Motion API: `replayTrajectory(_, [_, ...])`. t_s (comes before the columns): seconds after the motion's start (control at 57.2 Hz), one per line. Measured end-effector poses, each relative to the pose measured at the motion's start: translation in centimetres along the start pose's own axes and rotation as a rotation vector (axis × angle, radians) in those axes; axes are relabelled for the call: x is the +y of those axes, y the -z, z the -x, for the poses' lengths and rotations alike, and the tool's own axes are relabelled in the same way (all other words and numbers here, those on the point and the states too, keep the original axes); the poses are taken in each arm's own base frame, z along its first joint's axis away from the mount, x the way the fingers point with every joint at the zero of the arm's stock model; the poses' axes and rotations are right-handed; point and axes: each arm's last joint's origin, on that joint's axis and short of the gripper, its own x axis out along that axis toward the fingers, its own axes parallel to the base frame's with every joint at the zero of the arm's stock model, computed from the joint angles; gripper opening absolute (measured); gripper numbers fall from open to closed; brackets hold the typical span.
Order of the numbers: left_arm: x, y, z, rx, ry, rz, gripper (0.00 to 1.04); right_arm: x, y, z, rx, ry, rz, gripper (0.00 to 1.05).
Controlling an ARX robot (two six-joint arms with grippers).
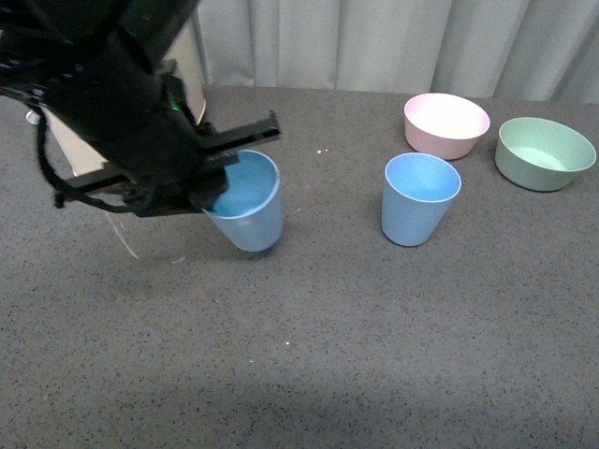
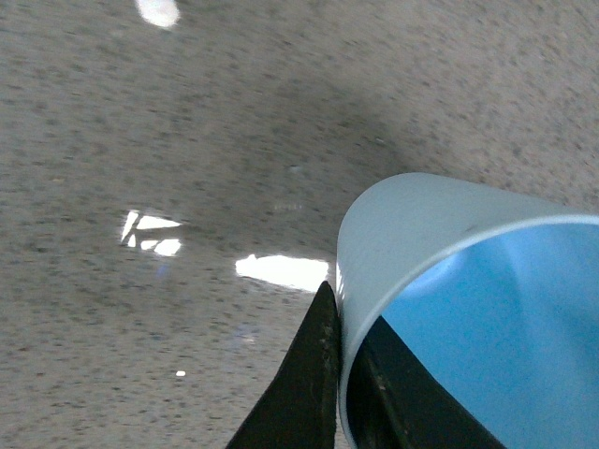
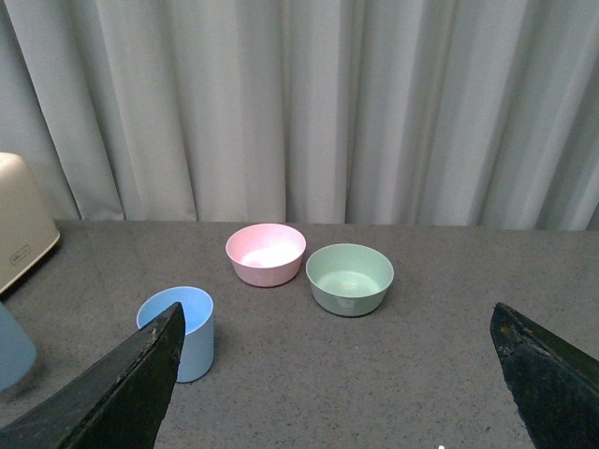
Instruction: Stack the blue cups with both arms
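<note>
L gripper astride cup rim

Left cup, right cup abreast; left bowl, right bowl behind right cup.

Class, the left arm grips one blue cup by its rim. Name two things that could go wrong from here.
1. The left pincer pinches the held cup only by one side of its rim, so it might slip or swing.
2. The standing cup has nothing bracing it; a misaligned lowering could knock it into the pink bowl just behind.
</note>
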Motion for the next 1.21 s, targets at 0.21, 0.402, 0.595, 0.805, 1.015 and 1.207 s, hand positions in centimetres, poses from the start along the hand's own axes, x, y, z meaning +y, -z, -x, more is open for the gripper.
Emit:
replayTrajectory(0.21, [-2.7, 0.6, -1.8, 0.037, -0.01, -0.025, 0.04, 0.0, 0.0, 0.0, 0.0, 0.0, 0.0, 0.95])
replayTrajectory(0.402, [-3.3, 0.2, -2.3, 0.04, -0.019, -0.015, 0.05, 0.0, 0.0, 0.0, 0.0, 0.0, 0.0, 0.95])
replayTrajectory(0.595, [-3.5, -0.2, -1.8, 0.033, 0.004, -0.004, 0.35, 0.0, 0.0, 0.0, 0.0, 0.0, 0.0, 0.95])
replayTrajectory(0.805, [-3.9, -0.7, 0.9, -0.012, 0.078, 0.003, 0.69, 0.0, 0.0, 0.0, 0.0, 0.0, 0.0, 0.95])
replayTrajectory(1.015, [0.5, 2.2, 0.5, -0.612, 0.0, -0.268, 0.45, 0.0, 0.0, 0.0, 0.0, 0.0, 0.0, 0.95])
replayTrajectory(1.207, [6.3, 3.4, 8.7, -1.115, 0.093, -0.274, 0.04, 0.0, 0.0, 0.0, 0.0, -0.001, 0.0, 0.95])
